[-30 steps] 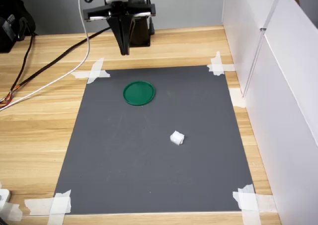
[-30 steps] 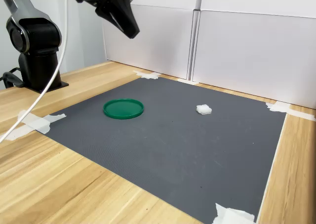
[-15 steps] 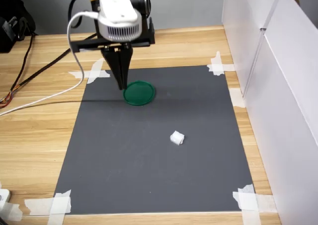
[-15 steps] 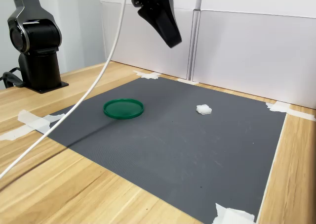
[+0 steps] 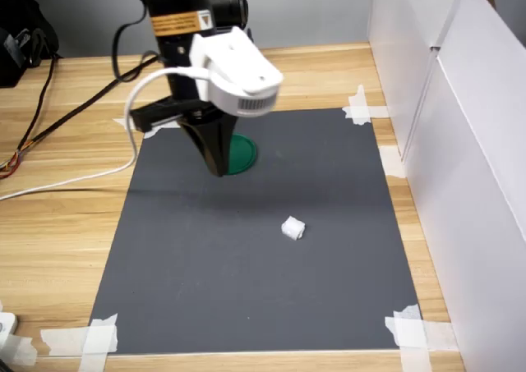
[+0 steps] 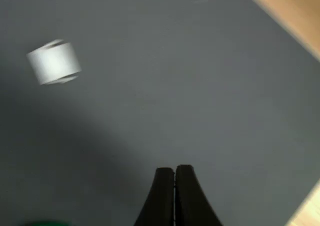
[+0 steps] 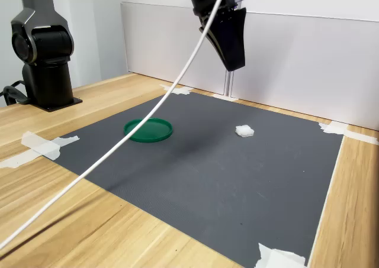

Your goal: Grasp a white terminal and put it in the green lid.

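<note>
The white terminal (image 5: 292, 228) lies alone on the dark grey mat (image 5: 205, 265); it also shows in the second exterior view (image 7: 244, 131) and, blurred, in the wrist view (image 6: 54, 62). The green lid (image 7: 148, 129) rests flat on the mat, and in the first exterior view the arm covers part of the lid (image 5: 244, 153). My gripper (image 5: 216, 170) hangs high above the mat, between lid and terminal in the second exterior view (image 7: 235, 63). The wrist view shows its black fingers pressed together with nothing between them (image 6: 174, 171). It touches neither object.
White panels (image 5: 460, 142) wall off the first exterior view's right side. White tape strips (image 5: 152, 119) hold the mat's corners to the wooden table. A white cable (image 7: 118, 149) trails from the wrist across the mat. The black arm base (image 7: 44, 55) stands at the second exterior view's left.
The arm has swung from the table's back edge out over the mat, passing above the green lid toward the white terminal. The gripper stays shut. Lid and terminal have not moved.
</note>
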`<move>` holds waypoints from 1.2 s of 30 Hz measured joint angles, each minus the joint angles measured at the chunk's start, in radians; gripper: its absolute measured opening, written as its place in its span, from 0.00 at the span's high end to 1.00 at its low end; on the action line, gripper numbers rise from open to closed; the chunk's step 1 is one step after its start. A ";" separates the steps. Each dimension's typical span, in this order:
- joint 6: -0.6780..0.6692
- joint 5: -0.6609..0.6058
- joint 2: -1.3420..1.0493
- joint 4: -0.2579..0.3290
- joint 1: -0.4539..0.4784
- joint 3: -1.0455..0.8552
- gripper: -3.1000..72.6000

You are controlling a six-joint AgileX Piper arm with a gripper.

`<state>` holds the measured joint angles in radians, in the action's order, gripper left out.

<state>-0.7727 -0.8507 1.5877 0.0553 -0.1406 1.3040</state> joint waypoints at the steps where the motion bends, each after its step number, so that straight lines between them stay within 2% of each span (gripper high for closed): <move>1: -0.005 -0.029 0.011 -0.012 -0.024 0.012 0.98; 5: -0.008 -0.081 0.035 -0.055 -0.099 0.051 0.94; 8: -0.012 -0.082 0.040 -0.079 -0.135 0.060 0.84; 15: 0.035 -0.050 0.060 -0.092 -0.160 0.063 0.39; 16: 0.053 -0.041 0.065 -0.100 -0.160 0.064 0.28; 17: 0.058 -0.036 0.069 -0.100 -0.160 0.064 0.21; 20: 0.063 -0.021 0.077 -0.102 -0.160 0.064 0.07; 24: 0.073 -0.030 0.086 -0.102 -0.160 0.064 0.03; 36: 0.032 -0.083 0.208 -0.092 -0.160 0.064 0.02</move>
<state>-0.7404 -0.9335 1.7957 -0.0368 -0.3006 1.3676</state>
